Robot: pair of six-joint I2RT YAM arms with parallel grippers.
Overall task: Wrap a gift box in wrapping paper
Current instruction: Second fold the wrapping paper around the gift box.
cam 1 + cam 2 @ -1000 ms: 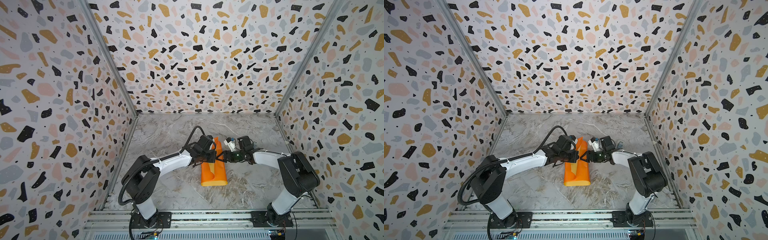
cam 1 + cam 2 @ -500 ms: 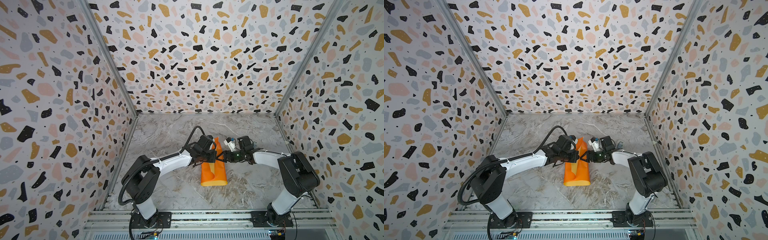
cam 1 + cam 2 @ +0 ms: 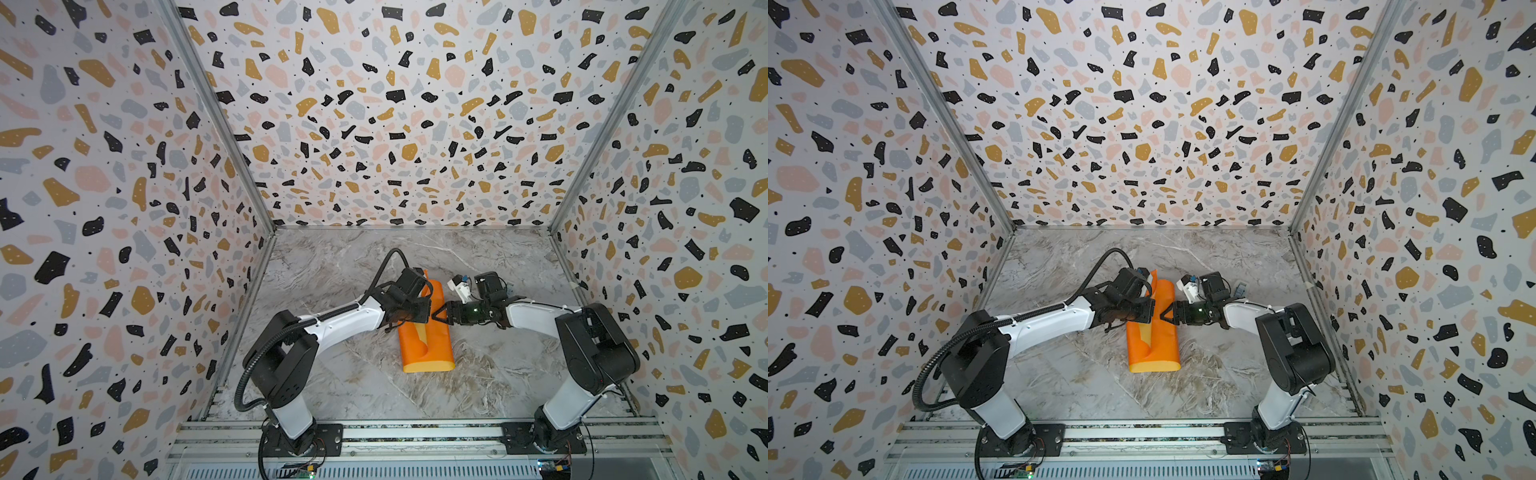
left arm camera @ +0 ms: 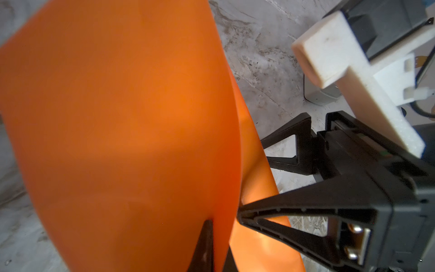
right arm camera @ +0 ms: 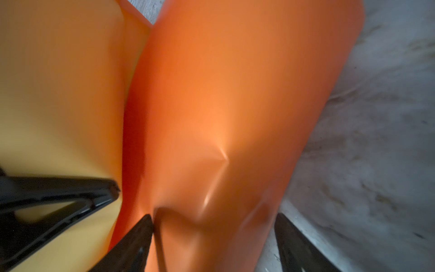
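I am working on a grey marbled surface (image 3: 332, 266), and terrazzo-patterned walls (image 3: 395, 124) are enclosing it at nine, twelve and three o'clock under even light.

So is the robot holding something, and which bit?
The left gripper is shut on the paper, pinching its raised flap near the edge. The right gripper is part shut, its jaws either side of the paper-covered box, holding it.
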